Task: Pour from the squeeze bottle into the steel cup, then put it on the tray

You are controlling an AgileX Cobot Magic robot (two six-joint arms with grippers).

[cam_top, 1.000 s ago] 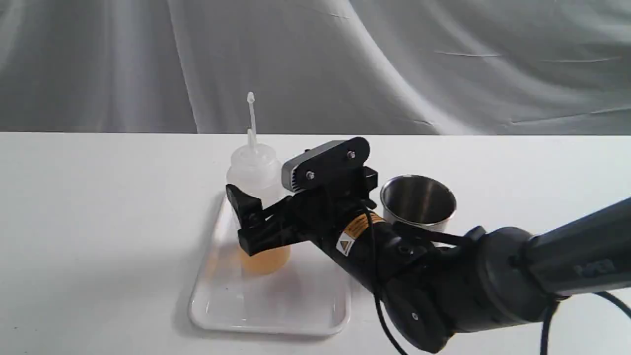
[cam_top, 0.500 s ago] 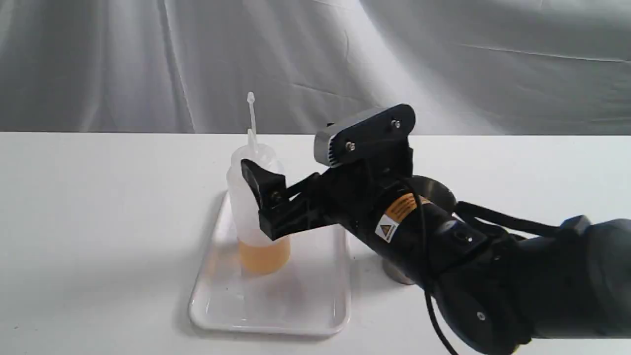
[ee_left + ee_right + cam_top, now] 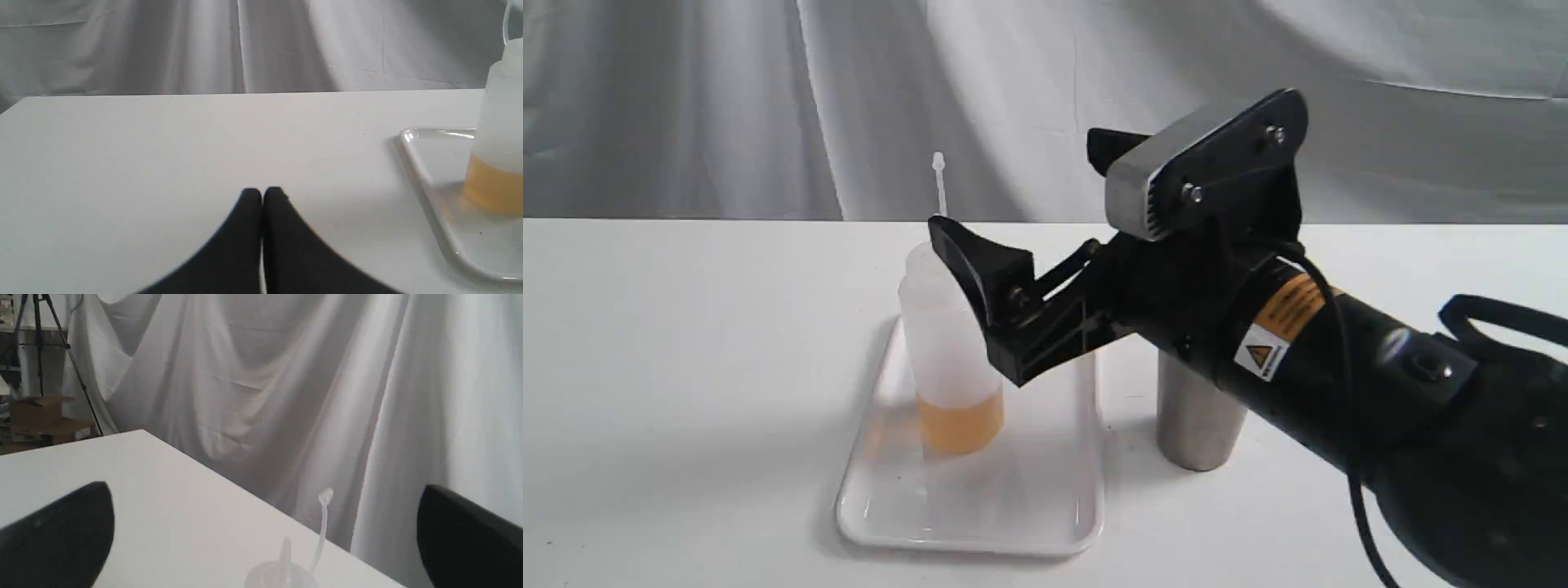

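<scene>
My right gripper (image 3: pixel 1018 186) hangs spread wide and empty, just right of the squeeze bottle (image 3: pixel 947 327), which stands upright on the tray's (image 3: pixel 980 535) far part. The steel cup (image 3: pixel 1196 425) stands on the desk (image 3: pixel 686 367) just right of the tray. My left gripper (image 3: pixel 262 194) is pressed closed, left of the tray.

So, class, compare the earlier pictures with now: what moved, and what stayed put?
The right gripper, earlier around the squeeze bottle, lifted up and away from it, jaws open. The squeeze bottle stays upright on the tray; the steel cup has not moved.
</scene>
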